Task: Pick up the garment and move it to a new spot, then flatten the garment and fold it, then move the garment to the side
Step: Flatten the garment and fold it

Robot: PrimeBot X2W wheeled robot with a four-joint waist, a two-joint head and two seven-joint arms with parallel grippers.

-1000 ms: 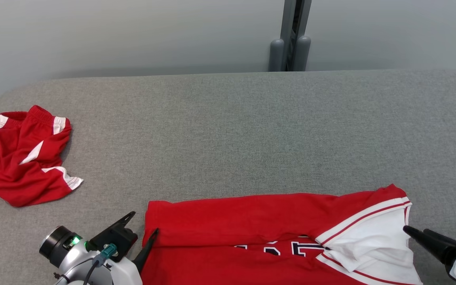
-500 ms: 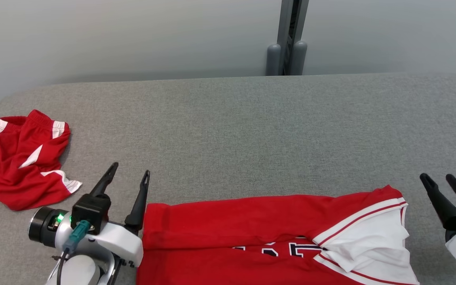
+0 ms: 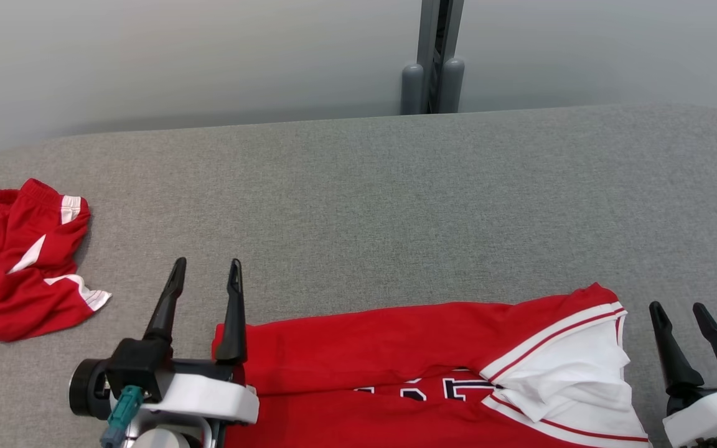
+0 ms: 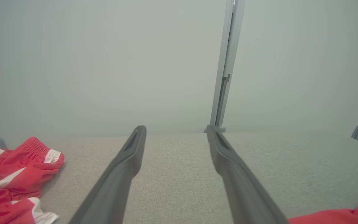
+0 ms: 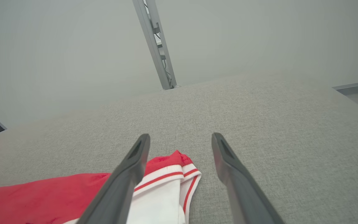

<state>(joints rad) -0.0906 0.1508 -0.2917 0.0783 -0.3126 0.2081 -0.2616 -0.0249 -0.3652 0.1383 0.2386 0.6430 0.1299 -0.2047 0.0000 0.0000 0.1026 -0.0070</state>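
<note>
A: Spot any change at the left claw (image 3: pixel 206 264)?
B: Yes. Was down low against the left corner of the garment (image 3: pixel 396 348) a second ago; now raised at that corner, spread wide, gripping nothing.
A: And at the right claw (image 3: pixel 678 308)?
B: Had been aimed sideways at the white sleeve end; now turned to point away across the counter (image 3: pixel 396 205), just beside the sleeve, clear of it, spread wide and empty.
A: Meaning for the task?
B: Probably marks a fold just released. Looks only partly folded, so likely calls for another fold before shifting it aside.
A: Where to find the garment?
B: Near the counter's front edge, between the two claws, well apart from the red shorts (image 3: pixel 16 274) at far left.
A: Which way round?
B: Lies as a long band running left to right across the head view, white-trimmed sleeve end toward the right, plain red end toward the left, with lettering half hidden under the fold.
</note>
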